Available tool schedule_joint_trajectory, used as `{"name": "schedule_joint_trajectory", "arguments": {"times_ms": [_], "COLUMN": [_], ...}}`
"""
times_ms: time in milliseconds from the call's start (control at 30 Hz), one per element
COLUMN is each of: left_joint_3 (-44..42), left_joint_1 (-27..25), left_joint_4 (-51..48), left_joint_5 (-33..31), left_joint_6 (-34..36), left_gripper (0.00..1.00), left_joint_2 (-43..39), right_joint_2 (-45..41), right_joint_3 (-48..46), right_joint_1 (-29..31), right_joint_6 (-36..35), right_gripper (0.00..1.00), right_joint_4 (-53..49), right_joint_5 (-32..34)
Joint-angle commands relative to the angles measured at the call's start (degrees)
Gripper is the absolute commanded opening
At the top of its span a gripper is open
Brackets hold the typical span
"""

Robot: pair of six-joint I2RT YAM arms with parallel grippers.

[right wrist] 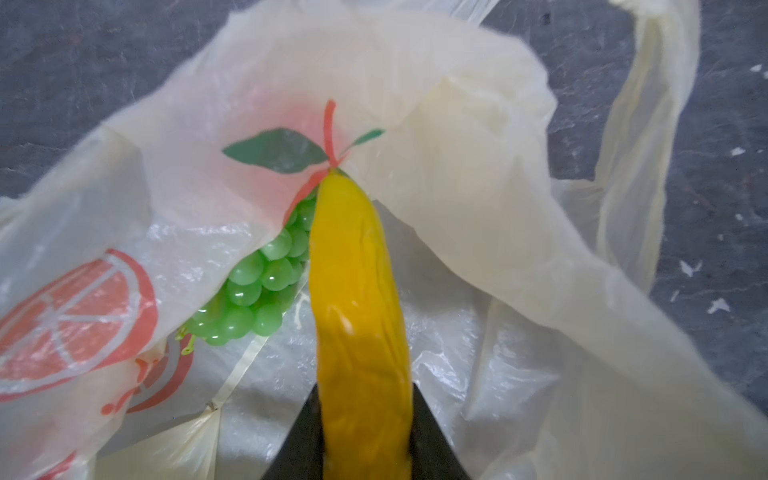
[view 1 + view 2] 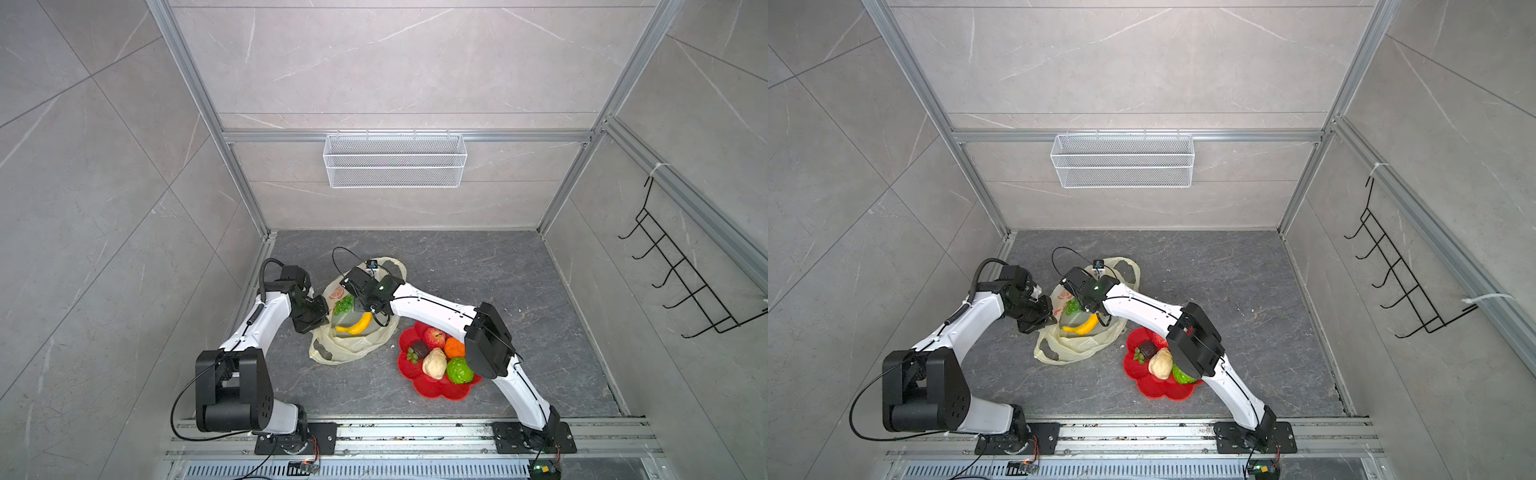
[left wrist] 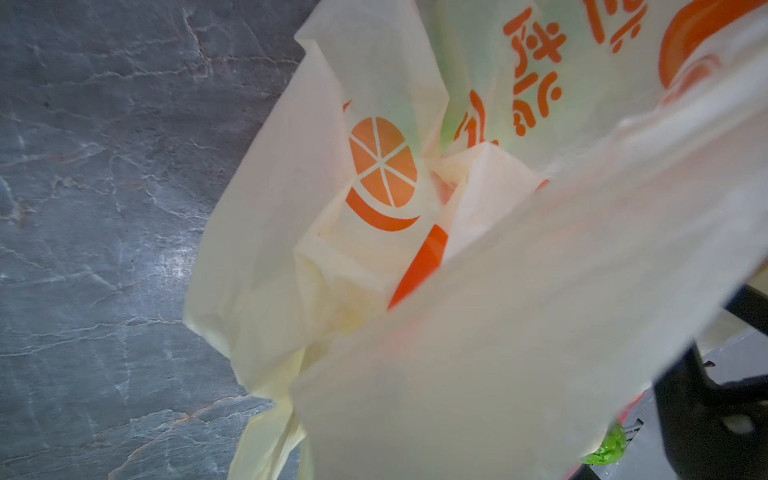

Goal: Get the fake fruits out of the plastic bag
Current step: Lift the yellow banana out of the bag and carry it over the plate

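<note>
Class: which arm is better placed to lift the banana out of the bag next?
Right: the right hand grips the glossy yellow plastic banana inside the thin pale-yellow plastic bag; the left hand, shut on the bag's rim, holds it open.

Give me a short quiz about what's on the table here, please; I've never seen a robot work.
1. True or false: the grape bunch lies inside the plastic bag.
2. Which fruit is the right gripper shut on? A pear, B banana, C lemon.
3. Fill in: the green bumpy fruit sits on a red ____.
Key: 1 true; 2 B, the banana; 3 plate.
</note>
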Motion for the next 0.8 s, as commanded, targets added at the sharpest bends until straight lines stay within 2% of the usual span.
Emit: {"name": "schedule_joint_trajectory", "arguments": {"times_ms": [0, 267, 567, 767], "left_joint_3": [1.34, 1.31, 1.54, 1.59], "left_joint_1": [-0.20, -0.20, -0.25, -0.18], "left_joint_4": [-1.06, -1.07, -1.06, -1.15], "left_joint_5": [0.68, 0.68, 0.86, 0.54], "left_joint_6": [1.62, 1.66, 1.76, 1.82], "left_gripper": [0.00, 0.00, 0.00, 0.00], "left_joint_2": [-1.15, -0.96, -0.61, -0.31], "right_joint_2": [-4.40, -11.07, -31.40, -42.44], "right_joint_3": [-0.67, -6.65, -31.94, -44.82], "right_joint_1": [0.01, -0.74, -7.00, -12.36], "right_joint_6": [-2.64, -5.30, -14.22, -18.28], "right_gripper": [0.29, 0.29, 0.28, 0.27], "right_joint_4": [-0.52, 1.30, 6.64, 3.71], "right_joint_5": [3.19, 1.59, -5.15, -10.61]}}
